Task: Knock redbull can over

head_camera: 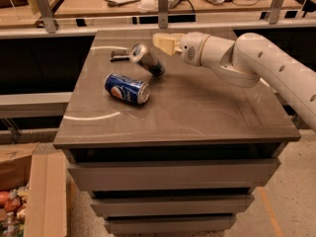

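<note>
The redbull can point(147, 60) is slim, silver and blue, and is tipped far over to the left on the grey table point(197, 117), its silver top pointing up-left. My gripper point(163, 42) reaches in from the right on a white arm and sits just right of and above the can, near the table's back edge. A wider blue Pepsi can point(127, 88) lies on its side in front of the redbull can.
A small dark flat object point(119, 55) lies at the back left of the table. A rail with metal posts point(163, 6) runs behind the table. A cardboard box point(29, 191) stands on the floor at the lower left.
</note>
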Motion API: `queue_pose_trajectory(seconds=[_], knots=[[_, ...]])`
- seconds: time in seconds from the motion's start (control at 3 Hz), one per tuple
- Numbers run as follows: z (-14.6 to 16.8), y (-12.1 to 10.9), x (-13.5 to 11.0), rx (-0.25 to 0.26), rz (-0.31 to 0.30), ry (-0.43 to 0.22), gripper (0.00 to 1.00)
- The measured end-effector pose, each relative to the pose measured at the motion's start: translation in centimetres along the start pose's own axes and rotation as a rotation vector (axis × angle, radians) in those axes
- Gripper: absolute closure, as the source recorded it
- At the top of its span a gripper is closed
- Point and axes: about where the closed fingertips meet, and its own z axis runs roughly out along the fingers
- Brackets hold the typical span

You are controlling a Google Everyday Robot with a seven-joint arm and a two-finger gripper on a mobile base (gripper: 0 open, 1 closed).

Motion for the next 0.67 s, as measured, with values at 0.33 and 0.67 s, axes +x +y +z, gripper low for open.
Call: queue_pose_trajectory(seconds=[0.33, 0.67], knots=[[-0.74, 4.11, 0.42, -0.166, 0.039, 0.050, 1.00], [-1.17, 4.79, 0.47, -0.192, 0.040, 0.065, 1.00]])
